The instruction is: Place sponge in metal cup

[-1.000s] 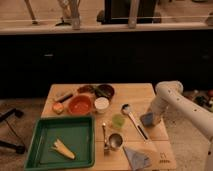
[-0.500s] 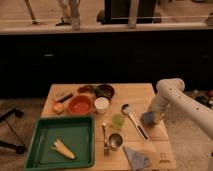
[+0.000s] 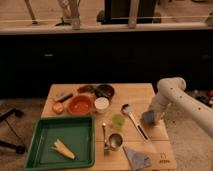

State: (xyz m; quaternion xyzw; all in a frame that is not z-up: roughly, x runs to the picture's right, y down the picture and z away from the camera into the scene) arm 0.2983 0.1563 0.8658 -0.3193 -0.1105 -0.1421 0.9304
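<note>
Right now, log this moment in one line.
gripper: low at table edge | metal cup: upright near front edge, apart from gripper

A wooden worktop point(image 3: 136, 93) stands on a pale speckled floor point(image 3: 27, 107) before a long dark cabinet front point(image 3: 100, 60) capped by a light ledge point(image 3: 100, 28). Black stand legs point(image 3: 10, 116) lie at the left. The tool point(image 3: 151, 118) hangs low over the worktop's right edge. The light is warm and dim.

You have one gripper point(image 3: 151, 118), low at the table's point(image 3: 135, 92) right edge. Two bowls: orange bowl point(image 3: 80, 105), dark bowl point(image 3: 105, 91). Three cups: white cup point(image 3: 101, 104), green cup point(image 3: 118, 121), metal cup point(image 3: 115, 141). One green tray point(image 3: 35, 150), one long spoon point(image 3: 132, 120), one blue-grey cloth point(image 3: 136, 158).
</note>
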